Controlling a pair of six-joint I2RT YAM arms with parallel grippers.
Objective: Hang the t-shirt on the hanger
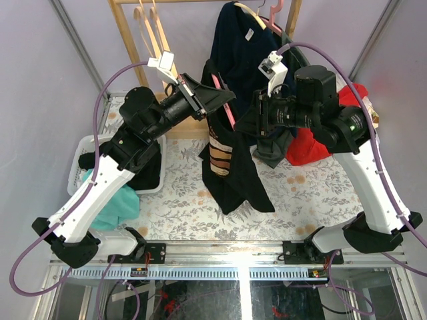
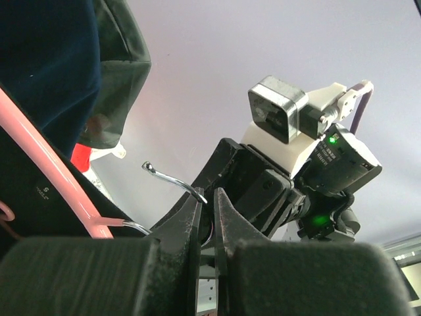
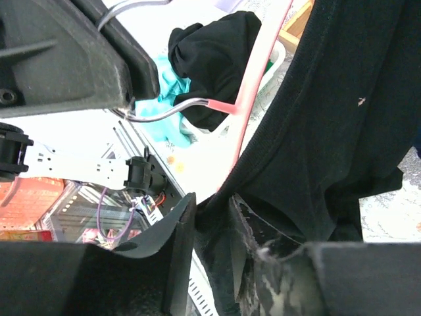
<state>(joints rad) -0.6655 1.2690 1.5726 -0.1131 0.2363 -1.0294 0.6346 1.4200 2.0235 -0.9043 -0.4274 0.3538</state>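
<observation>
Where the floral-patterned table (image 1: 300,200) runs back toward pale lilac walls (image 1: 40,60), a wooden rack (image 1: 130,47) stands at the far edge, carrying cream hangers (image 1: 148,27) and a navy t-shirt (image 1: 237,47). A white basket (image 1: 81,143) sits on the table's left side with a black garment (image 1: 143,170) in it. A teal garment (image 1: 117,203) lies against the basket's near side. A red garment (image 1: 310,147) is heaped at the right, partly hidden by the right arm. A metal rail (image 1: 233,272) runs along the near edge, with the arm bases fixed by it.

The t-shirt (image 1: 230,167) hangs over the middle of the table with its tan print showing. Whether its hem touches the cloth or hangs just above it I cannot tell. The hanger (image 1: 225,107) is at the top of the shirt, where its pink arm runs into the black fabric. The left hand (image 2: 206,197) is closed on the hanger's thin metal hook and holds it up. The right hand (image 3: 210,204) is at the shirt's right side, its fingers slightly parted with black cloth between them — whether they pinch that cloth I cannot tell.
</observation>
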